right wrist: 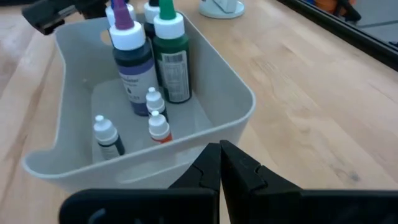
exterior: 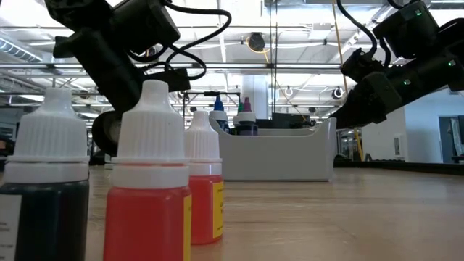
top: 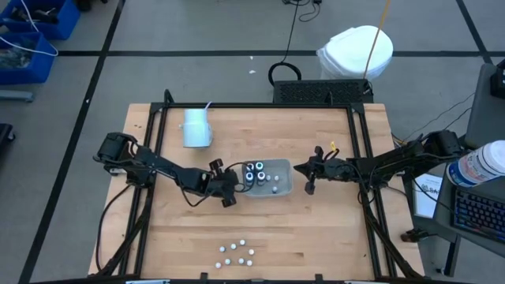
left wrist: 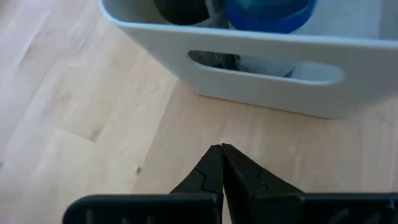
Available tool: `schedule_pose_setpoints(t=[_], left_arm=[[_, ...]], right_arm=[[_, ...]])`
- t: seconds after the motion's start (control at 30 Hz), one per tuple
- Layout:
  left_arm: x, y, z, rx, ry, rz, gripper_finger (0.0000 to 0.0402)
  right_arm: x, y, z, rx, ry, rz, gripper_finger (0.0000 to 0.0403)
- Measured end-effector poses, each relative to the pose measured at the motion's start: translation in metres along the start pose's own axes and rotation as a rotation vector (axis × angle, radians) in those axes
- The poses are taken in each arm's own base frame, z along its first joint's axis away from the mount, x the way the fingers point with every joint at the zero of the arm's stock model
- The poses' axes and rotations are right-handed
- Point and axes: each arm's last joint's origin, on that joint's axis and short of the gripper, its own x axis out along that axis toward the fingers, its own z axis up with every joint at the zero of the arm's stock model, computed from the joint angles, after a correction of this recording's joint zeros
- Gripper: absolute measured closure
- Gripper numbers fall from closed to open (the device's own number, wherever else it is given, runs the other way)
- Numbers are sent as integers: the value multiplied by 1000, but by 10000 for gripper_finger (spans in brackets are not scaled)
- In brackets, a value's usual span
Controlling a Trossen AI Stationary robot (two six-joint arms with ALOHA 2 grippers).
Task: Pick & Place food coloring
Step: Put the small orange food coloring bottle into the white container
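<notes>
- The wooden table (top: 316, 229) is pale plank wood inside a black frame, on a grey floor crossed by dark tape lines; the low view shows a bright hall with ceiling lights behind it.
- A white bin (top: 357, 52) stands on the floor beyond the table's far edge, and blue crates (top: 31, 31) sit at the far left.
- The grey tray (top: 280, 188) sits mid-table between the two arms, its slotted handle wall facing the left wrist camera.
- A white cup (top: 196, 128) lies on its side near the far left corner, well apart from the tray.
- The left gripper (left wrist: 221, 147) is just beside the tray's left wall, jaws pressed together, holding nothing.
- The right gripper (right wrist: 220, 144) hangs just beside the tray's right end, jaws likewise closed and empty.
- The tall bottles (right wrist: 152, 59) stand upright in the tray's left end, with three small bottles (right wrist: 158, 124) upright on the tray floor next to them.
- The loose small bottles (top: 237, 252) stand clustered near the table's front edge, well apart from the tray; up close they show white caps with red and dark bodies.
</notes>
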Motion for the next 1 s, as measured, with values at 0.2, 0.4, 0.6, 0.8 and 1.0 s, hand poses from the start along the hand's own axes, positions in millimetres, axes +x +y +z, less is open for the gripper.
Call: schedule_pose_setpoints(t=[0.2,0.4,0.6,0.8,1.0], left_arm=[[0,1,-1,48,-6,49,394],[-28,-9,6,92,-99,-2,394],[-77,-24,8,195,-273,25,394],[-120,-6,26,169,-421,-71,394],[-176,27,36,382,-625,-244,397]], right_arm=[[-2,0,2,-27,-10,6,403],[-13,11,9,-103,-62,119,403],[-28,23,17,-131,-149,208,403],[-35,32,17,-150,-170,263,403],[-38,38,20,-215,-226,294,403]])
